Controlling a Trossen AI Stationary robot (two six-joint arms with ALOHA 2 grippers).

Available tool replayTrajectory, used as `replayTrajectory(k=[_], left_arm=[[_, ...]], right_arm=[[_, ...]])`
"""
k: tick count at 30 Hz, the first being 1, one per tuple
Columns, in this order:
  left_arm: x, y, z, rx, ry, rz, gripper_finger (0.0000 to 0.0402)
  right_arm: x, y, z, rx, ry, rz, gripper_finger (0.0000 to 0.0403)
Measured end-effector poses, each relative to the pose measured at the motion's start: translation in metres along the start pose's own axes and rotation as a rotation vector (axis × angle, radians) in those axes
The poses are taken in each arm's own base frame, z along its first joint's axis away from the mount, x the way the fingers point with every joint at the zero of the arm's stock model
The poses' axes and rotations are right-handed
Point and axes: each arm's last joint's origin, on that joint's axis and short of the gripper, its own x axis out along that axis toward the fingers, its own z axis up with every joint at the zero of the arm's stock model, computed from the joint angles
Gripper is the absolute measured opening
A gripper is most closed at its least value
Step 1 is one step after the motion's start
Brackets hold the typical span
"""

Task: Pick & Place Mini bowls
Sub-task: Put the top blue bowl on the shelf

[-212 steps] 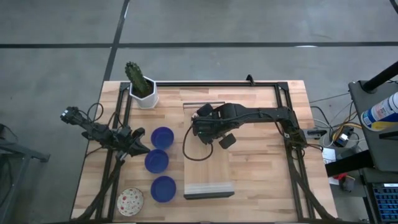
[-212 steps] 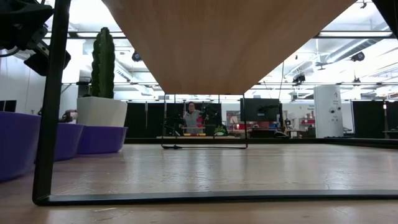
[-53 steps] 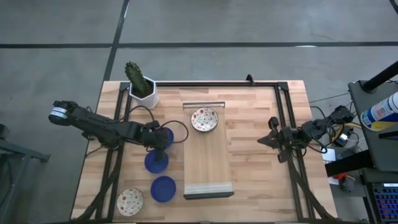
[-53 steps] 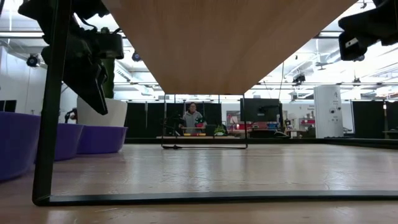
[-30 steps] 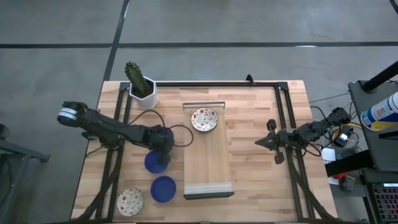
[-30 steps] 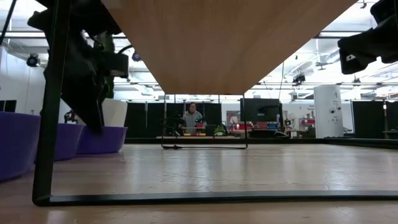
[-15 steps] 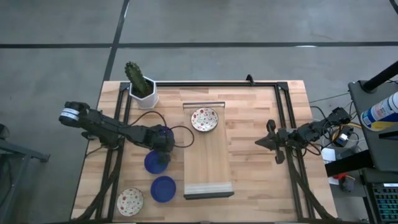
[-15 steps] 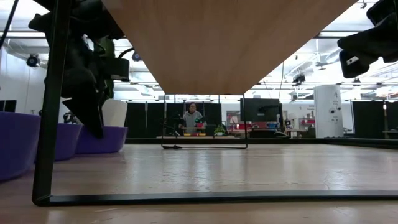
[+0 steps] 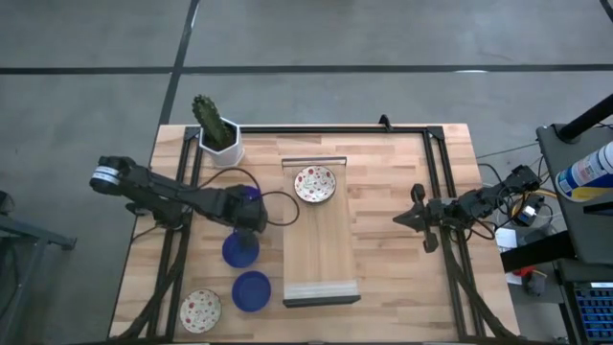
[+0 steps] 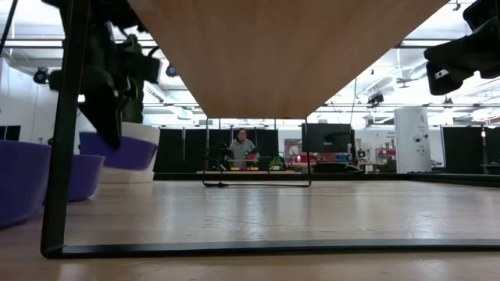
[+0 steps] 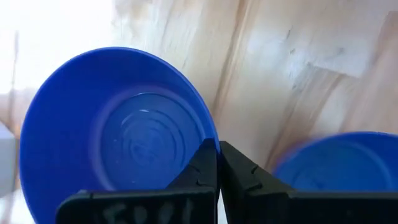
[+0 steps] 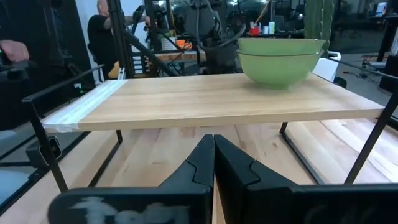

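Wooden table [image 9: 393,278], three blue bowls [image 9: 251,289], three speckled bowls [image 9: 315,184]

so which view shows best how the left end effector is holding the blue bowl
The left wrist view: the left end effector is shut on the rim of the blue bowl, whose inside shows whole. The high view shows only a sliver of the bowl beside the arm. The low view shows it from the side, lifted off the table. The right wrist view misses it.

Two nested bowls are sitting at the raised board's [image 9: 322,259] far end; three bowls [image 9: 240,249] are lying left of it. A potted cactus [image 9: 216,131] is standing behind them; the right gripper [image 9: 407,219] is waiting right of the board.
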Motion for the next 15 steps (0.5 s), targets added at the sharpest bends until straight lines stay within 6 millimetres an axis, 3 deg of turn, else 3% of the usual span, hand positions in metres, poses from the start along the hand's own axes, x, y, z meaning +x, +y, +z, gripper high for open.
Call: replayTrajectory(k=[6,15], left_arm=[[-0.032,-0.008,0.009,0.032,-0.019,-0.019,0.0001],[-0.086,-0.038,0.013,0.123,-0.126,-0.119,0.0]], right_arm=[[0.0,0.0,0.0,-0.001,0.0,0.0,0.0009],[0.0,0.0,0.0,-0.001,0.0,0.0,0.0009]])
